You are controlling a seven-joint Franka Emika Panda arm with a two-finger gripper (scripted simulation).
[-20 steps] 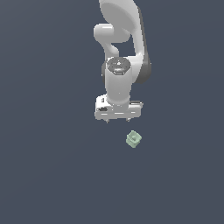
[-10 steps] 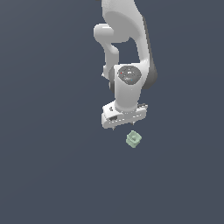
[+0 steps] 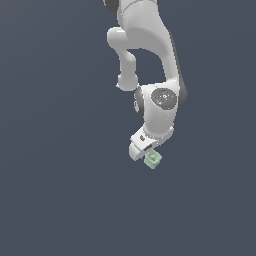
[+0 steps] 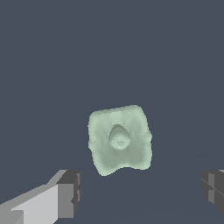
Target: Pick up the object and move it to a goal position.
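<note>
Right under the robot's gripper [image 4: 140, 192], whose jaws are spread wide apart, the little mint-green block [image 3: 152, 159] sits on the dark floor, not grabbed yet, so picking it up and carrying it to the goal are both left.

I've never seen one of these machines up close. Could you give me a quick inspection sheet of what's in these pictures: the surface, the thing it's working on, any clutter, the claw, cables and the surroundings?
Surface: plain dark blue-grey floor, no marks or edges seen.
Job's thing: one small pale mint-green block lying on the surface, a round knob on the face turned to the wrist camera, edges knobby.
Clutter: nothing seen.
Gripper: the gripper is open, its two dark fingertips wide apart with the block seen between them, not touching it. In the exterior view it sits right at the block.
Cables: nothing seen.
Surroundings: only the white arm; no goal marker seen.
</note>
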